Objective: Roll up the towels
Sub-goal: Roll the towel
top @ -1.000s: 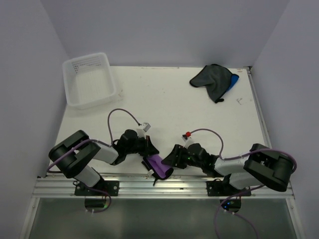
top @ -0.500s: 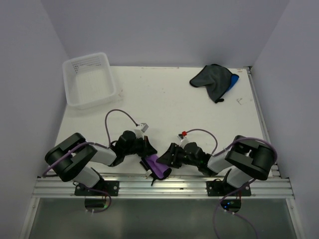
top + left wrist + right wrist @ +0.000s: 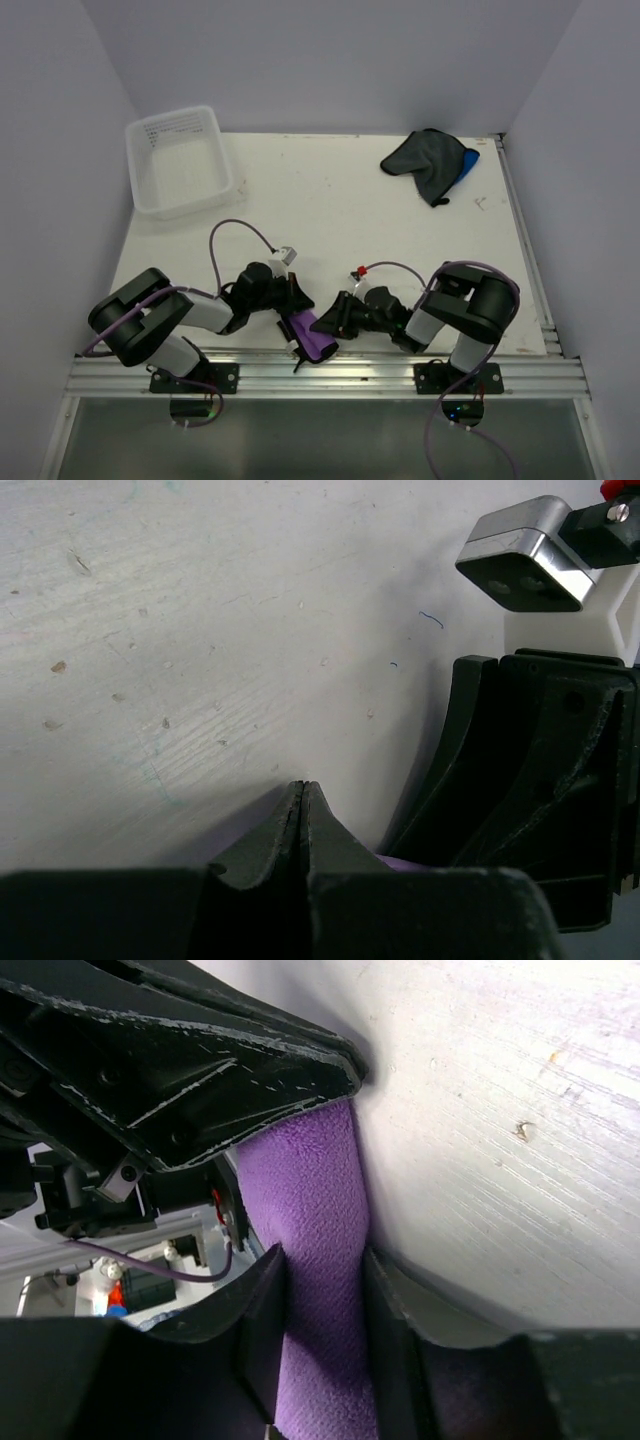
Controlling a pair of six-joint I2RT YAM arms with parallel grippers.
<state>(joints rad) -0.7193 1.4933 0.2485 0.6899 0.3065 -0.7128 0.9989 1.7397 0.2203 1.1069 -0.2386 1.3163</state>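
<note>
Purple towel point(image 3: 317, 336): bunched into a short, thick roll at the near edge of the table point(image 3: 330, 220), between the two arm bases and just beside the metal rail point(image 3: 330, 372).
Reason for that spot: probably worked close in so that both grippers can reach one small cloth from opposite sides.
Right gripper point(image 3: 322, 1260): fingers set on either side of the purple roll, pads touching the plush cloth on both flanks; gripping it across its width.
Likely reason for that hold: keeps the roll from springing loose while the other gripper works at its end.
Left gripper point(image 3: 303, 786): fingertips pressed together with no gap, low over the tabletop; a sliver of purple just to their right; impossible to tell whether a cloth edge is caught between them.
Left arm pose: folded low, elbow back by its base, wrist stretched inward and right to the towel's far end, cable arched above.
Right arm pose: tightly folded, elbow raised above its base, forearm lying low and pointing left, nose to nose with the left gripper.
Dark grey towel point(image 3: 425, 160): crumpled at the far right corner, not yet rolled, well apart from both arms.
Blue towel point(image 3: 469, 162): mostly hidden under the dark grey one, only its right edge showing.
Clear plastic tub point(image 3: 180, 160): far left corner, nothing visible inside.
Stage, as a judgement: first of three towels nearly rolled, two left to do.
</note>
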